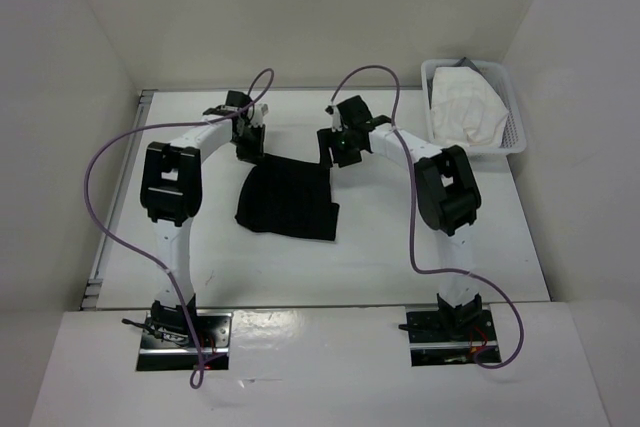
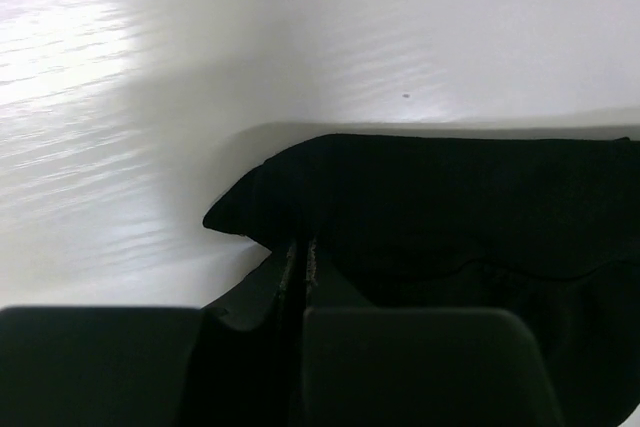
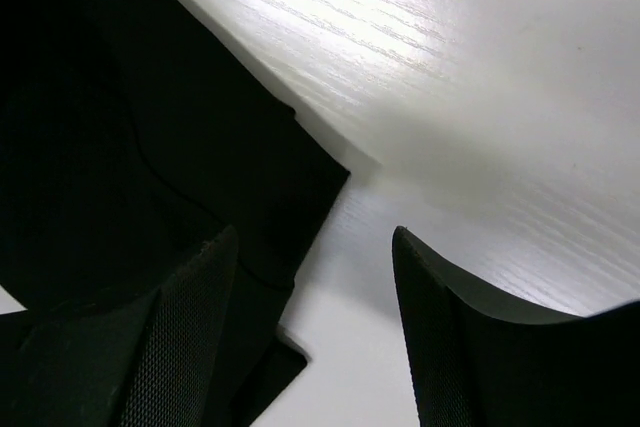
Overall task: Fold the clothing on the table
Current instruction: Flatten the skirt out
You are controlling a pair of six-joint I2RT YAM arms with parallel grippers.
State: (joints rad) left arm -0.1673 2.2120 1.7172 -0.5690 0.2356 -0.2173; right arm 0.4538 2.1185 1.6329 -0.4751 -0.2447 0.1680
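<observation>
left gripper (image 2: 300,247): clamped on clothing (image 1: 288,199), upper-left corner | right gripper (image 3: 312,239): jaws wide, over upper-right corner | clothing: frame centre on table (image 1: 400,257)

Black clothing (image 1: 288,199), lying flat, centre of white table (image 1: 400,257)

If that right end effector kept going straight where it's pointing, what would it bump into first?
The right end effector would probably meet the white table just beside the black garment edge, one finger landing on fabric. Depth is unclear.
</observation>
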